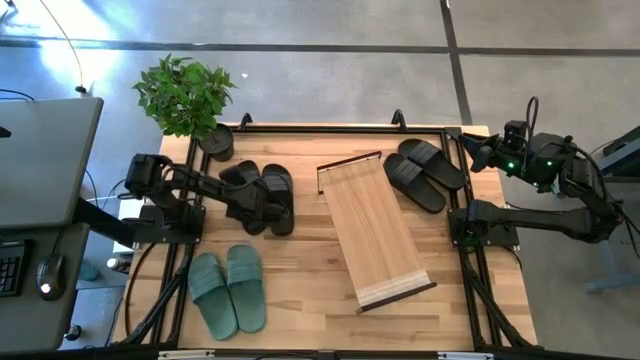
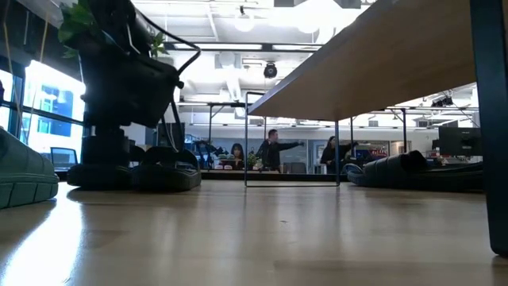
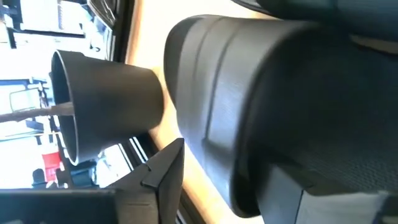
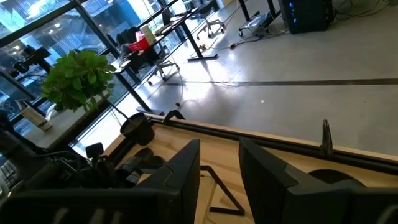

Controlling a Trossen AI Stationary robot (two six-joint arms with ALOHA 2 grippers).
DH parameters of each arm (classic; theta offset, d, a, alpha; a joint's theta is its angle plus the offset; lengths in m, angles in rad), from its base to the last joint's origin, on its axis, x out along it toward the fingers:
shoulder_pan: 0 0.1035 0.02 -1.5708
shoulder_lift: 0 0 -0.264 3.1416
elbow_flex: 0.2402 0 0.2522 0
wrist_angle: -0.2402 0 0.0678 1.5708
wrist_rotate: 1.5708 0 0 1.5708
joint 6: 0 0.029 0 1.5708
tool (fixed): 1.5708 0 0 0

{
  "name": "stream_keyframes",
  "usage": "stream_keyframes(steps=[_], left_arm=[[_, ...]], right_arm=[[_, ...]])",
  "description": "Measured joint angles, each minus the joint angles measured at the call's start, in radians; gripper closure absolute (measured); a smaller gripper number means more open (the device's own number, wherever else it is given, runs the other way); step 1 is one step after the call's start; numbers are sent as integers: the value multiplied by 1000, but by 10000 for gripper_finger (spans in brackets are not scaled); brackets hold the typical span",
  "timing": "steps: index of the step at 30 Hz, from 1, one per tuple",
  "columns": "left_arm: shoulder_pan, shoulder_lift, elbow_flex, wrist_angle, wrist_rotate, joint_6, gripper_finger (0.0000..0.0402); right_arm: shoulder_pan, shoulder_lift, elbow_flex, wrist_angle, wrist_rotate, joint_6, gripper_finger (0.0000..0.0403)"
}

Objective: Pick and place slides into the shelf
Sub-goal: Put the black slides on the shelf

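Taking the shelf (image 1: 375,232) as the landmark, its sloping plank empty at the table's middle: farthest to its left, at the back corner, stands a potted plant (image 1: 187,97); nearer the front on that side lies the sage-green pair (image 1: 227,288), side by side and untouched; between plant and shelf sits a black pair (image 1: 265,196), and here the left gripper (image 1: 246,205) is down on the slide farther from the shelf; its wrist camera is filled by that slide's wide strap (image 3: 249,112) with one finger (image 3: 163,174) beside it, but whether the fingers have closed on the rubber I cannot tell (the far finger is hidden). Right of the shelf, toward the back, lies the second black pair (image 1: 425,172); beyond it the right gripper (image 1: 472,150) hangs over the table's back right corner, fingers parted and holding nothing.

These slides look light, soft and springy; a sole edge would bend, so the strap's arch is probably the surest hold, pinched through its middle so the slide hangs level; the rubber should give decent friction.
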Motion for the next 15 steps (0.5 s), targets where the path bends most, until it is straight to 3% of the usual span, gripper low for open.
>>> stream_keyframes(steps=[7,15], left_arm=[[40,0,0,53,0,64,294],[46,0,0,76,5,103,391]], right_arm=[[0,0,0,0,-4,0,299],[0,0,0,-1,-9,0,299]])
